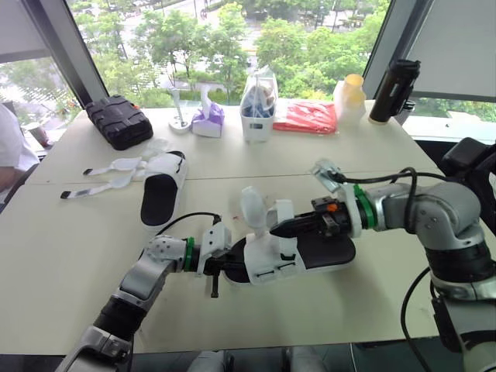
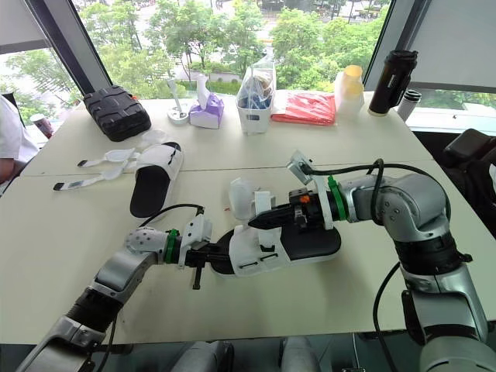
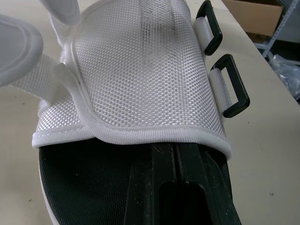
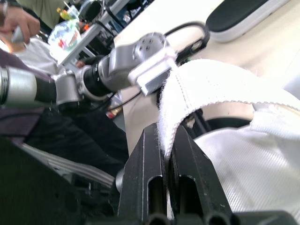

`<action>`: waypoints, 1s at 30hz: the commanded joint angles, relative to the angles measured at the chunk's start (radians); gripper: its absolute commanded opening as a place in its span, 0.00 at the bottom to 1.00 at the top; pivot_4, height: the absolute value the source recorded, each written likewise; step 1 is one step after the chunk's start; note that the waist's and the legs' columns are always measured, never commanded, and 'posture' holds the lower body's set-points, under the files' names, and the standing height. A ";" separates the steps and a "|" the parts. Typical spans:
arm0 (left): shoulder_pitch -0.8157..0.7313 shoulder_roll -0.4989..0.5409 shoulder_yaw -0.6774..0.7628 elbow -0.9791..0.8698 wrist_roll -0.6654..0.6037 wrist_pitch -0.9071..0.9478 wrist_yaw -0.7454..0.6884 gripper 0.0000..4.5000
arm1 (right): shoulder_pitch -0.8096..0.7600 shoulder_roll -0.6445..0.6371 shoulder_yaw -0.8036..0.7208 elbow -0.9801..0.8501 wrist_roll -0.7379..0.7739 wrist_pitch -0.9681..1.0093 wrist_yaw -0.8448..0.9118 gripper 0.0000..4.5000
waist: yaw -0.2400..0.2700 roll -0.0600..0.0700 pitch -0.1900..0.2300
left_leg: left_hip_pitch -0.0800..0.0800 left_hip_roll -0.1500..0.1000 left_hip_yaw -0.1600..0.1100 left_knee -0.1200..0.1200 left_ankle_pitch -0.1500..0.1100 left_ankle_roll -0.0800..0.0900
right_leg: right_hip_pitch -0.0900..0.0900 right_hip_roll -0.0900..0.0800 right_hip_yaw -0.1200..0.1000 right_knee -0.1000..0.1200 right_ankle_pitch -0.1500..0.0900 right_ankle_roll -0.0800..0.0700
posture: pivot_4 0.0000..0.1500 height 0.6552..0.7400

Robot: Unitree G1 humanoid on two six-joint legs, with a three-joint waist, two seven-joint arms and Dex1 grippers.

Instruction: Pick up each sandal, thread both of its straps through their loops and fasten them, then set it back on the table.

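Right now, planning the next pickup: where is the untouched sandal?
Head views: the untouched sandal lies on the robot's left, beyond the left gripper, near the black case.

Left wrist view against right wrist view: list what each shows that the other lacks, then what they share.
Left wrist view: the held sandal's two black loops, both with nothing threaded through them. Right wrist view: the right fingers shut on a white strap, the left arm, the second sandal and a person's hand. Both: the white mesh upper and the table.
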 commanded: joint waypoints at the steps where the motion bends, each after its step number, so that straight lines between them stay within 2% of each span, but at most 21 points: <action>1: -0.007 -0.004 -0.024 0.033 0.035 0.001 0.011 0.00 | -0.067 0.016 0.075 0.101 -0.066 -0.078 0.063 0.01 | 0.001 0.000 0.000 | 0.000 0.000 0.000 0.000 0.000 0.000 | 0.000 0.000 0.000 0.000 0.000 0.000 | 1.00 1.00; 8: -0.014 -0.008 -0.025 0.039 0.039 -0.008 0.023 0.00 | -0.063 -0.006 0.187 0.180 -0.158 -0.156 0.165 0.01 | 0.000 0.000 0.000 | 0.000 0.000 0.000 0.000 0.000 0.000 | 0.000 0.000 0.000 0.000 0.000 0.000 | 1.00 1.00; 30: -0.012 -0.017 -0.032 0.037 0.036 -0.006 0.032 0.00 | -0.094 0.002 0.174 0.179 -0.131 -0.013 0.188 0.01 | 0.001 0.000 0.000 | 0.000 0.000 -0.001 0.000 0.000 0.000 | 0.000 0.000 0.000 0.000 0.000 0.000 | 1.00 1.00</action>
